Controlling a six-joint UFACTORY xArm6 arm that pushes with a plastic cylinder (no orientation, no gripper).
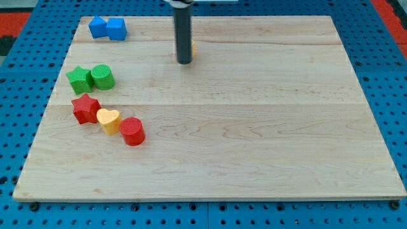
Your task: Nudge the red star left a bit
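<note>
Wooden board (254,127) lay mostly bare toward the view's right. Red star (84,108), squat and five-pointed, sat near the board's left edge, touching a yellow heart (109,119), with slight room to its left. My tip (184,62) stood well apart, up top; no claw fitted

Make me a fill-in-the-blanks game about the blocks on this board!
1. The red star touches a ____ heart.
2. The two blocks at the view's top left are ____.
3. My tip is far from the red star, toward the view's upper ____.
4. The green star sits beside a green ____.

Answers: yellow; blue; middle; cylinder
</note>
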